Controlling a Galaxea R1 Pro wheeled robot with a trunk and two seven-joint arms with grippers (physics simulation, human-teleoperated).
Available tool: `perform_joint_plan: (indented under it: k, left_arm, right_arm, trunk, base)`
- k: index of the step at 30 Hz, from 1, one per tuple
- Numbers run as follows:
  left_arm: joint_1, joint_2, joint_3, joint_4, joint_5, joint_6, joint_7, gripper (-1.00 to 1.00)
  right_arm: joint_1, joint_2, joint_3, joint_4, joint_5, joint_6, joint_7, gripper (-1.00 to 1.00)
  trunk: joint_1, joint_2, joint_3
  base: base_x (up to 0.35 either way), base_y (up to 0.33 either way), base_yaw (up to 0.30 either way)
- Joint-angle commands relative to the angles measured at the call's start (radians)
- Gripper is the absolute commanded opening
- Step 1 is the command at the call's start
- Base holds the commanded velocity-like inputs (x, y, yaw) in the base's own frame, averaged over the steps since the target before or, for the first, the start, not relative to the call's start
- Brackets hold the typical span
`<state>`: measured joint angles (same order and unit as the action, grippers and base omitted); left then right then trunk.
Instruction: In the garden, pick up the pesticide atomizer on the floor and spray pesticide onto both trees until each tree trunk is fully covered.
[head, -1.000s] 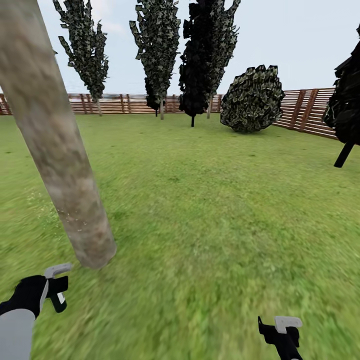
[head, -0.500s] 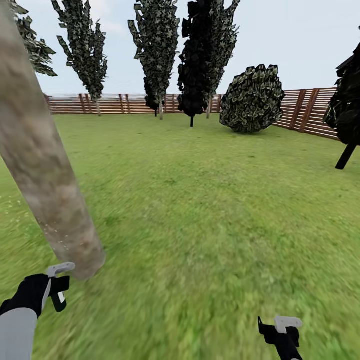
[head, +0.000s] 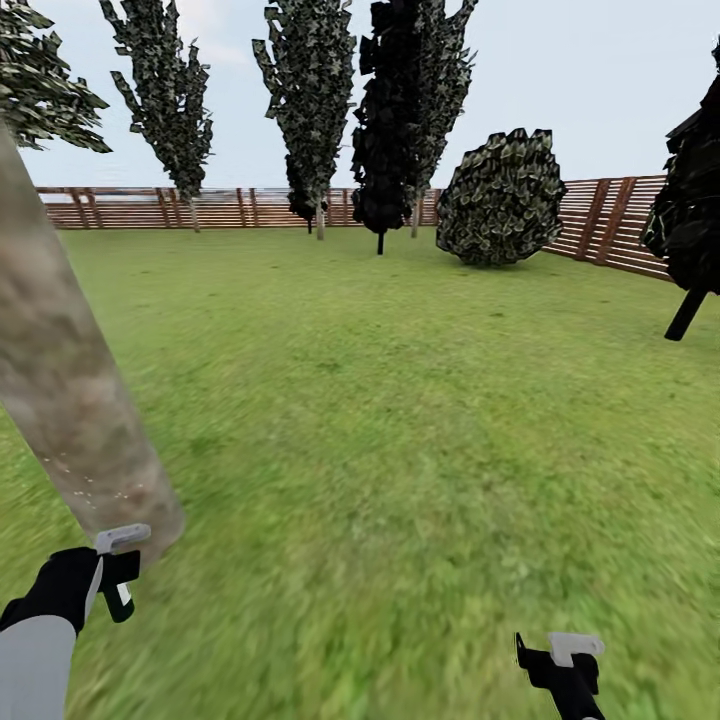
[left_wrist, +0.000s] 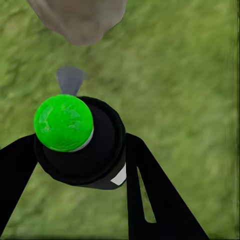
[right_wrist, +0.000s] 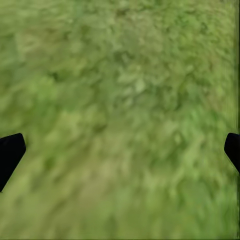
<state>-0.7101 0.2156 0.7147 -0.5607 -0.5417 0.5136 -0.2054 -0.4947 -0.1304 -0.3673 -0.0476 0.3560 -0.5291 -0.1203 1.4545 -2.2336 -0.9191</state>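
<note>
- Head view: left end effector (head: 112, 572) low at the near left, black with a grey plate on top, just in front of the foot of a thick pale grey-brown tree trunk (head: 60, 390) that leans across the left edge.
- Tiny whitish specks of pesticide (head: 85, 490) dot the lower part of that trunk.
- Left wrist view: pesticide atomizer (left_wrist: 82, 145) sits between the two black fingers (left_wrist: 150, 195), seen end-on as a dark round body with a bright green cap facing the camera; fingers closed against its sides. Grey nozzle tip (left_wrist: 69, 80) points toward the trunk base, which lies near on the lawn.
- Right end effector (head: 565, 665) low at the near right over bare lawn (head: 400, 400); in the right wrist view its fingertips (right_wrist: 10, 152) stand at opposite edges, spread wide, nothing between them but grass.
- Far side: reddish-brown slat fence (head: 600, 220), four dark columnar trees (head: 310, 100), one rounded bush (head: 500, 200).
</note>
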Motion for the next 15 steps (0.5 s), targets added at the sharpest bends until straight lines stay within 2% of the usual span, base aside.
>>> perform_joint_plan:
  k: [1, 4, 9, 15]
  left_arm:
    - [-0.001, -0.001, 0.006, -0.002, -0.010, 0.003, -0.009, -1.00]
    - [-0.001, -0.001, 0.006, -0.004, -0.010, 0.003, -0.009, -1.00]
    - [-0.001, -0.001, 0.007, -0.006, -0.010, 0.003, -0.009, -1.00]
    - [-0.001, -0.001, 0.009, -0.005, -0.010, 0.005, -0.007, -1.00]
  right_arm:
    - [-0.001, 0.000, -0.004, 0.002, 0.011, -0.003, -0.006, 1.00]
    - [-0.001, 0.001, -0.004, 0.002, 0.011, -0.002, -0.007, 1.00]
    - [-0.001, 0.002, -0.004, 0.002, 0.011, -0.003, -0.007, 1.00]
    - [-0.001, 0.002, -0.004, 0.002, 0.011, -0.002, -0.006, 1.00]
  trunk:
    - [0.000, 0.000, -0.001]
    - [0.000, 0.000, -0.001]
    - [0.000, 0.000, -0.001]
    - [0.000, 0.000, -0.001]
  base:
    - [0.001, -0.277, 0.028]
    - [0.000, -0.277, 0.154]
    - [0.010, -0.278, 0.263]
    - [0.126, -0.269, 0.277]
